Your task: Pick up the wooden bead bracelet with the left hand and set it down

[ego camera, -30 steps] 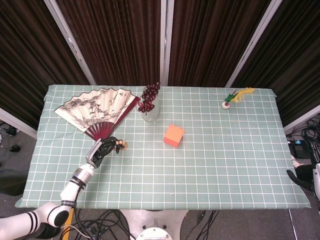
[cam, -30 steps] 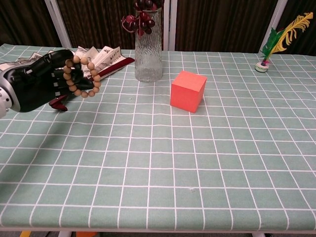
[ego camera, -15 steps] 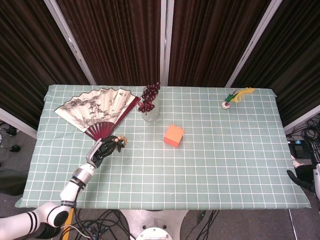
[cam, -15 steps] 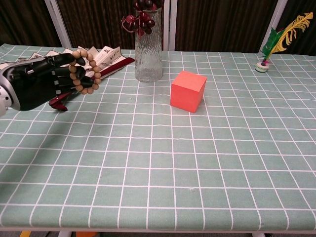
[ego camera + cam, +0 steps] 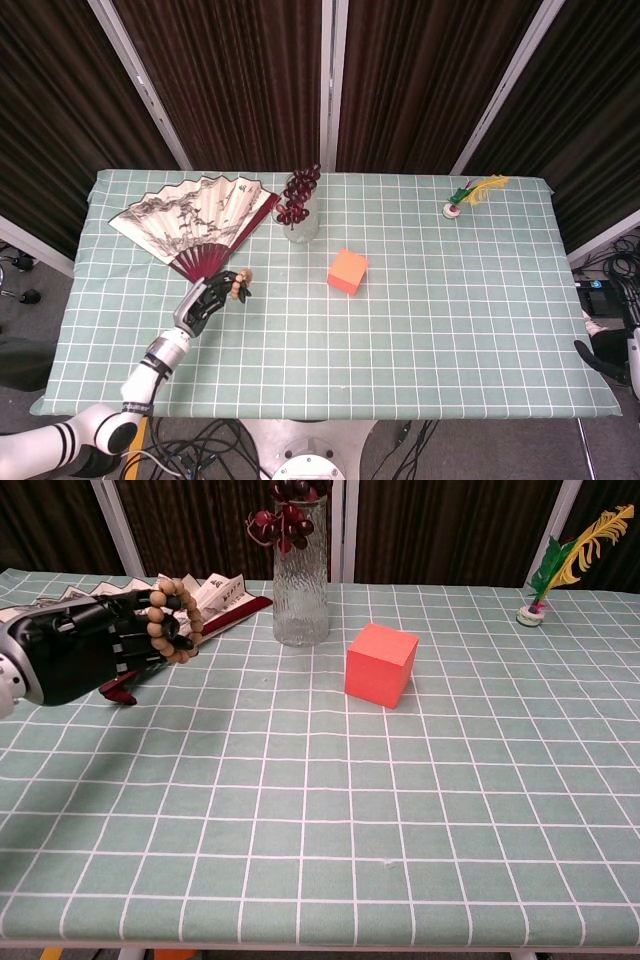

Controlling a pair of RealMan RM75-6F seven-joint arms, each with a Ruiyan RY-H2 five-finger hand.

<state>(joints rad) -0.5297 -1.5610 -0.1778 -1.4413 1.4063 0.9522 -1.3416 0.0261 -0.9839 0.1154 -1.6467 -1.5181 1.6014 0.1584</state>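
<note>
At the left of the table (image 5: 330, 810), the left hand (image 5: 75, 655) hung above the checked cloth with its dark fingers (image 5: 140, 630) curled around the bracelet (image 5: 172, 620). The loop of pale wooden beads sat at the fingertips, draped over them on the side away from the wrist, with part of it threaded between the fingers; in the head view it showed as a small light cluster at the tip of the hand (image 5: 205, 302), clear of the cloth. The bracelet looked light, and though it was beads on a cord it held its round ring shape rather than sagging slack from the fingers. The round beads seemed likely to roll or slip if pinched singly; hooking a finger through the loop looked like the safer hold. Just behind the hand lay the open paper fan (image 5: 190, 222), its dark red ribs near the knuckles. Further right stood the glass vase (image 5: 300, 580) with dark red berries, then the orange cube (image 5: 381, 664), both well apart from the hand. A feather in a small holder (image 5: 560, 565) stood at the far right corner. The right hand (image 5: 603, 362) showed only as a dark shape past the table's right edge in the head view; I could not tell how its fingers lay.
</note>
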